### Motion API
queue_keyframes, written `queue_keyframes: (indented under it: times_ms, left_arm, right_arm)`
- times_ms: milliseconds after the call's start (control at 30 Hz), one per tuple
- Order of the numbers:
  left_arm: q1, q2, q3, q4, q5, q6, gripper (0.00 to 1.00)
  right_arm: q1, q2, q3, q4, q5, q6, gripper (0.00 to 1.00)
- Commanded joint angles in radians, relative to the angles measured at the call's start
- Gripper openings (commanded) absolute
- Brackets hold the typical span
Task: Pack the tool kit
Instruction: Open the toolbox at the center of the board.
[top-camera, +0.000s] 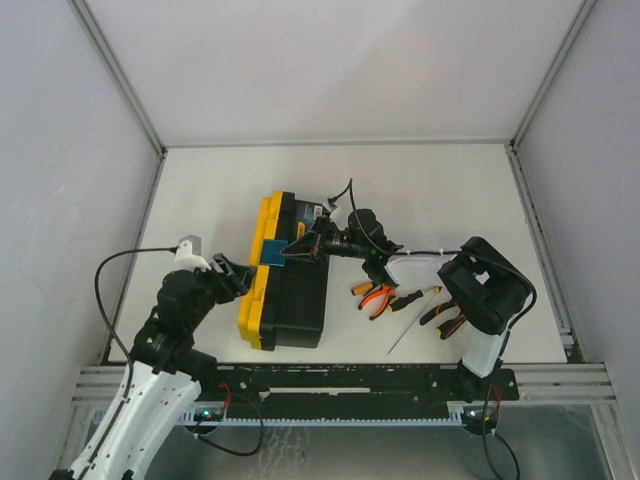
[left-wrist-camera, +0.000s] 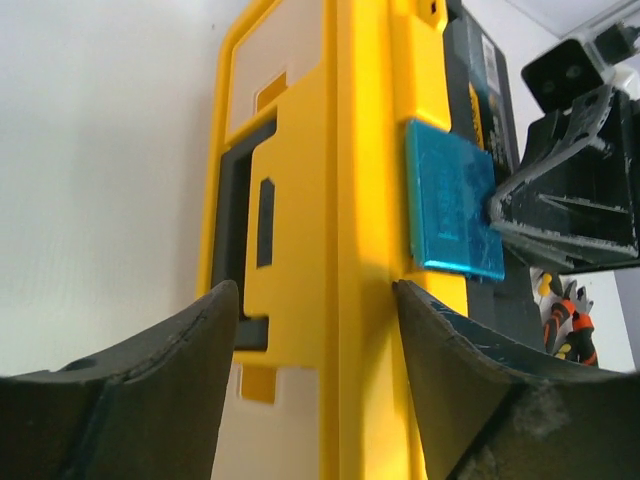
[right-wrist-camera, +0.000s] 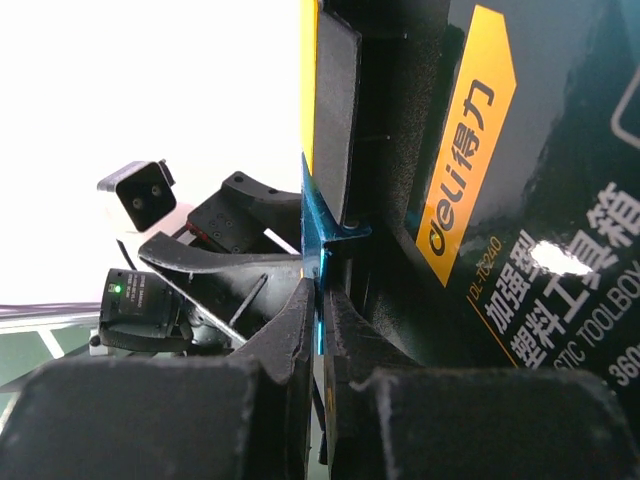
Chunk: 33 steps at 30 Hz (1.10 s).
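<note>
The toolbox (top-camera: 300, 300) lies on the table, its yellow lid (top-camera: 258, 283) on the left and black body on the right. My right gripper (top-camera: 292, 250) is shut on the teal latch (top-camera: 274, 250), pinching its thin edge in the right wrist view (right-wrist-camera: 318, 240). My left gripper (top-camera: 238, 278) is open at the lid's left side. In the left wrist view its jaws (left-wrist-camera: 315, 300) straddle the yellow lid (left-wrist-camera: 350, 200), just below the latch (left-wrist-camera: 455, 205). Orange-handled pliers (top-camera: 375, 295) and a screwdriver (top-camera: 410, 318) lie on the table to the right of the box.
A second pair of orange-and-black pliers (top-camera: 445, 318) lies under my right arm near the table's front edge. White walls with metal corner posts enclose the table on three sides. The right arm's forearm stretches over the loose tools.
</note>
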<state>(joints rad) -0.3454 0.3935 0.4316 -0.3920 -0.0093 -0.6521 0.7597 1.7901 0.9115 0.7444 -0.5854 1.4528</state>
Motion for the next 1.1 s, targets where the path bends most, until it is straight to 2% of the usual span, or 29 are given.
queue_keyframes:
  times_ms: [0,133,233,333,400,500,567,700,1067]
  left_arm:
    - [-0.008,-0.016,0.102,-0.223,0.064,-0.013,0.71]
    - [-0.015,-0.010,0.144,-0.244,0.102,0.030,0.81]
    - [-0.042,0.010,0.177,-0.242,0.143,0.058,0.96]
    - [-0.110,0.033,0.213,-0.245,0.122,0.071,0.99]
    - [-0.159,0.045,0.239,-0.264,0.049,0.064,1.00]
    - [-0.175,0.041,0.293,-0.305,-0.037,0.060,1.00]
    - [-0.175,0.044,0.321,-0.301,-0.027,0.061,1.00]
    - [-0.199,0.149,0.337,-0.348,-0.002,0.094,1.00]
    - [-0.500,0.310,0.369,-0.339,-0.279,-0.012,1.00]
  right_arm:
    - [-0.003,-0.065,0.035,0.199,0.014,0.011,0.00]
    - [-0.003,-0.066,0.036,0.199,0.010,0.008,0.00]
    - [-0.005,-0.067,0.035,0.199,0.009,0.009,0.00]
    - [-0.005,-0.063,0.041,0.199,0.003,0.007,0.00]
    - [-0.005,-0.063,0.043,0.198,0.003,0.007,0.00]
    - [-0.005,-0.064,0.044,0.195,-0.002,0.005,0.00]
    - [-0.005,-0.066,0.044,0.189,-0.004,0.003,0.00]
    - [-0.006,-0.073,0.047,0.186,-0.001,0.000,0.00]
    - [-0.005,-0.127,0.056,0.096,0.005,-0.065,0.00]
